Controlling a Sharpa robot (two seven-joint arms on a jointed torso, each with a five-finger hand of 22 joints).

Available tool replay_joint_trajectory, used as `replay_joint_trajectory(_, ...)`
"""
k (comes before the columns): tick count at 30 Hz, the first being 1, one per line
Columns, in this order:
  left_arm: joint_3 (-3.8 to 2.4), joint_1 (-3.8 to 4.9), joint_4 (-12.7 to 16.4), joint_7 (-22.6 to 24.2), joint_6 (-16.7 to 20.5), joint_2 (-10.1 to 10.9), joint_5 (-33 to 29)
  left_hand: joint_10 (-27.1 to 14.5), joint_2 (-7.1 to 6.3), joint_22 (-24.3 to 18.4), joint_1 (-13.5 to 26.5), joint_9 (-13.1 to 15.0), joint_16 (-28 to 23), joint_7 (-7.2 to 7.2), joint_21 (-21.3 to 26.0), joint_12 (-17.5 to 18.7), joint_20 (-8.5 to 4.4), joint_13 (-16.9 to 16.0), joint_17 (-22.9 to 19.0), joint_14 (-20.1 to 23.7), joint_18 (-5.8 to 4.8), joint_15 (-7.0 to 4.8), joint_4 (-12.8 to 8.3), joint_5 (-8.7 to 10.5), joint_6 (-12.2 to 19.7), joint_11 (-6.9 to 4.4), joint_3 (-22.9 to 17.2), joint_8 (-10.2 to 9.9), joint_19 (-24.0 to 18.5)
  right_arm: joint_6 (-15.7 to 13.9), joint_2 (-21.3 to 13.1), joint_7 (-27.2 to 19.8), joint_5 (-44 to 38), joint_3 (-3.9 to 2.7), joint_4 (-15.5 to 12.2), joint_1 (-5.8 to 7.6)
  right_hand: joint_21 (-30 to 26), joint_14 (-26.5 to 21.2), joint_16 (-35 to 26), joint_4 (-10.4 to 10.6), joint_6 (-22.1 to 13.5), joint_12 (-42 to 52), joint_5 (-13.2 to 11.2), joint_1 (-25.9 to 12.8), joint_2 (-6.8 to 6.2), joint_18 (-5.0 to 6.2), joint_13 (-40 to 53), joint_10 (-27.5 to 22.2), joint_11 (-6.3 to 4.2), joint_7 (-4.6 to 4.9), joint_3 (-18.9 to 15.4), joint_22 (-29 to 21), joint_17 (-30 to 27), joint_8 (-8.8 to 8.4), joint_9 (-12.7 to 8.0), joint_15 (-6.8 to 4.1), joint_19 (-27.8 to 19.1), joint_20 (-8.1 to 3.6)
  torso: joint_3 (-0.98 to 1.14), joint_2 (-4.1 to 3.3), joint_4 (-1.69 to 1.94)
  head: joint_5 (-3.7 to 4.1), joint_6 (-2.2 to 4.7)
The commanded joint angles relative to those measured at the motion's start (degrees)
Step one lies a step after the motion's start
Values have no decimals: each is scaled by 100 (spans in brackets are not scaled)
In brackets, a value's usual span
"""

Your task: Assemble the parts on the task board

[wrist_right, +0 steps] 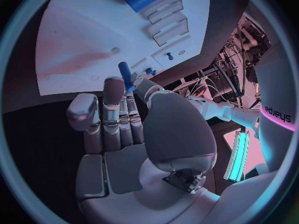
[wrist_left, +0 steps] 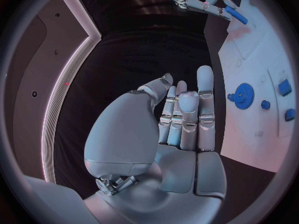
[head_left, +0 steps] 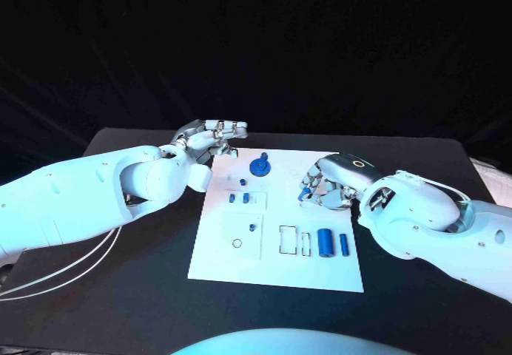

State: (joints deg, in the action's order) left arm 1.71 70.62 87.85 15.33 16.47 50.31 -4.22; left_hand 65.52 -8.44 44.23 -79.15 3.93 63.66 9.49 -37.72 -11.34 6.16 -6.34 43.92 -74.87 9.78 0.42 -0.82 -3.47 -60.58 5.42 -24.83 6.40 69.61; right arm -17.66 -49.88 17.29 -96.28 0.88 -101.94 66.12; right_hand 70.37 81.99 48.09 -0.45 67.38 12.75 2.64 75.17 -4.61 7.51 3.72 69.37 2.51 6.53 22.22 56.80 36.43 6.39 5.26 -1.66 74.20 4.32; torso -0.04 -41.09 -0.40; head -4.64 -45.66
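On a black table [head_left: 128,296], the right hand [head_left: 325,186] pinched a small blue peg [head_left: 305,193] over the white task board [head_left: 320,270], while the left hand [head_left: 214,135] hovered empty with fingers extended; no writing was legible on the board.

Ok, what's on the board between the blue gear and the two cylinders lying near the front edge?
Head view: between the gear and the cylinders lie small blue blocks, a small peg and empty rectangular slots on the board.

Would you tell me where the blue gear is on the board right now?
In the head view the blue gear sits near the task board's far edge, towards the left hand, with small blue parts just nearer the robot.
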Motion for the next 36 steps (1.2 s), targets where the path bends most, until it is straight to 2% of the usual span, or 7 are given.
replay_joint_trajectory(1,-3,2,-3,3,-132,-8,69,-52,45,-9,-24,-2,-21,3,21,-20,6,5,-4,36,66,11,-14,6,36,-4,9,5,-27,-200,-6,-108,253,-8,-133,16,38,38,-14,45,-43,-27,18,-36,0,-95,5,-6,33,-10,5,12,-6,-12,-13,-8,48,-8,0,-3,-1,-9,12)
replay_joint_trajectory(6,-3,1,-9,-4,-144,-14,73,-52,45,-9,-24,-2,-21,3,21,-20,6,5,-4,36,66,11,-14,6,36,-4,9,5,-27,-176,104,-206,366,-13,-302,14,33,38,-21,47,-54,-50,20,-14,5,-92,1,-21,33,-10,24,2,-14,-22,-17,-9,43,-8,1,-9,0,-44,11)
replay_joint_trajectory(10,-3,0,-14,-10,-150,-26,74,-52,45,-9,-24,-2,-21,3,21,-20,6,5,-4,36,66,11,-14,6,36,-4,9,5,-27,-132,331,-309,379,-7,-392,-21,33,39,-22,45,-56,-68,23,15,17,-92,0,-28,34,-8,47,3,-14,-27,-19,-8,41,-8,-6,-3,-8,-89,3)
replay_joint_trajectory(13,-3,-1,-15,-11,-155,-36,74,-52,45,-9,-24,-2,-21,3,21,-20,6,5,-4,36,66,11,-14,6,36,-4,9,5,-27,-89,529,-363,327,6,-382,-67,34,39,-27,43,-56,-78,24,32,26,-92,0,-29,35,-7,62,3,-20,-29,-19,-7,40,-8,-6,-6,3,-118,-17)
replay_joint_trajectory(19,-3,-1,-17,-12,-155,-49,74,-52,45,-9,-24,-2,-21,3,21,-20,6,5,-4,36,66,11,-14,6,36,-4,9,5,-27,13,850,-441,202,35,-279,-200,30,36,-39,28,-56,-104,29,86,44,-90,0,-33,39,-2,103,-4,-35,-35,-20,-5,32,-6,-10,-6,5,-183,-34)
replay_joint_trajectory(29,-4,-1,-12,-8,-149,-57,75,-52,45,-9,-24,-2,-21,3,21,-20,6,5,-4,36,66,11,-14,6,36,-4,9,5,-27,257,1302,-514,67,87,46,-449,27,35,-39,-5,-55,-135,34,159,65,-88,1,-34,44,7,158,-12,-34,-42,-21,-1,23,-2,-1,-15,-4,-281,-84)
replay_joint_trajectory(36,-4,-1,-12,-7,-157,-71,75,-52,45,-9,-24,-2,-21,3,21,-20,6,5,-4,36,66,11,-14,6,36,-4,9,5,-27,286,1522,-549,-20,107,239,-655,25,33,-42,-13,-56,-144,36,173,67,-87,0,-37,47,11,170,-15,-38,-45,-21,1,19,-1,-4,-12,6,-303,-118)
